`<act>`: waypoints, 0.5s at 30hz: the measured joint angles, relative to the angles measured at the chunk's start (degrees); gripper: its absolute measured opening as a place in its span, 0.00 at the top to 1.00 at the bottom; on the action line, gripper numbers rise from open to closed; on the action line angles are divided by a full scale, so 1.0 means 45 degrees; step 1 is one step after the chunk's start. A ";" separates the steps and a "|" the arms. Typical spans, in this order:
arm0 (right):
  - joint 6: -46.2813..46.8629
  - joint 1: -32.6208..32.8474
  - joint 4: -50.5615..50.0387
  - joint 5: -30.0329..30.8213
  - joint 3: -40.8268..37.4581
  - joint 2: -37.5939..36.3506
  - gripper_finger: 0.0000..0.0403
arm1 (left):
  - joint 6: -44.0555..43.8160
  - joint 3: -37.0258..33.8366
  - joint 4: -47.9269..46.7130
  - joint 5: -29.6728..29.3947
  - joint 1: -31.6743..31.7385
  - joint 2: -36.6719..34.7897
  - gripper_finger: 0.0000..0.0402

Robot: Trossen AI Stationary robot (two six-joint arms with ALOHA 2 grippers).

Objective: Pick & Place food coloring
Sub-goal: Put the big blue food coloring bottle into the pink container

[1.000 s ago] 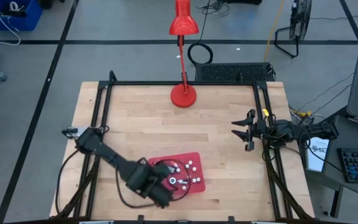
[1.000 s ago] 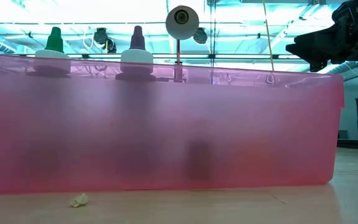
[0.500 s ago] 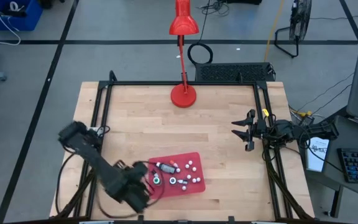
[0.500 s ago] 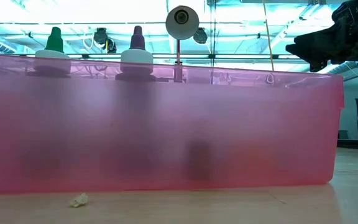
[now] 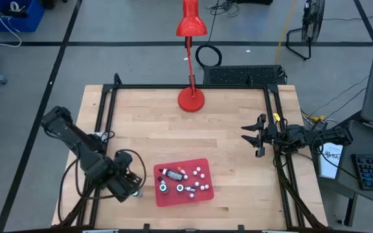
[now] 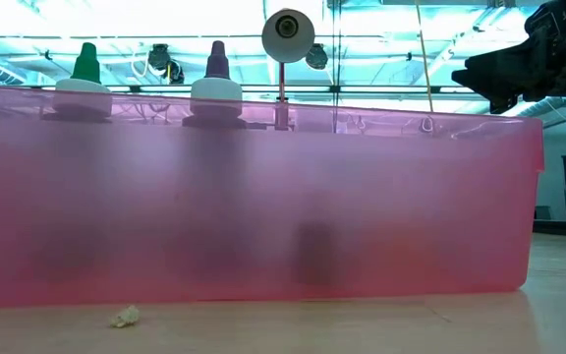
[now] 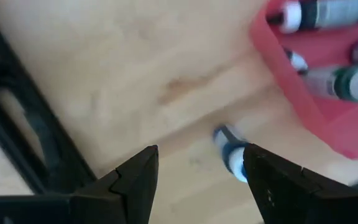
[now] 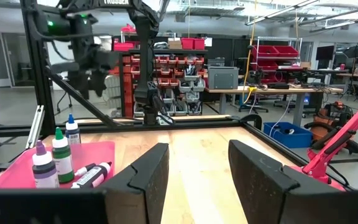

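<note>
Reaching step: left gripper (image 5: 129,188), jaws apart and empty, above a blue-capped bottle (image 7: 232,155) standing on the surface beside the red tray (image 5: 203,164); next, the pick of that bottle.

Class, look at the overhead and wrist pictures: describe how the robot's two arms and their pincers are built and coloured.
Both arms are dark, near-black jointed links. Black cables loop beside the left arm; the right arm shows a small yellow mark near its wrist. Each ends in a two-finger pincer: the left pincer has angular, faceted dark fingers, and the right pincer has the same.

My table (image 5: 225,139) is pale, matt wood. The red tray (image 5: 203,193) looks like translucent plastic. My fingers (image 7: 132,183) look matt black.
</note>
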 joint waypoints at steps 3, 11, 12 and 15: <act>0.0001 0.0000 -0.0001 0.0001 -0.0003 0.0000 0.61 | 0.0414 -0.0564 0.1513 0.0564 0.0105 0.0029 0.42; 0.0001 0.0000 0.0000 -0.0002 0.0000 0.0000 0.61 | 0.0784 -0.1635 0.4262 0.0434 0.0135 0.0058 0.43; -0.0002 0.0000 0.0000 0.0002 0.0000 0.0000 0.61 | 0.0628 -0.1748 0.4266 0.0439 0.0127 0.0058 0.43; -0.0001 0.0001 0.0001 -0.0003 -0.0003 0.0000 0.61 | 0.0352 -0.2105 0.4267 0.0526 0.0113 0.0058 0.42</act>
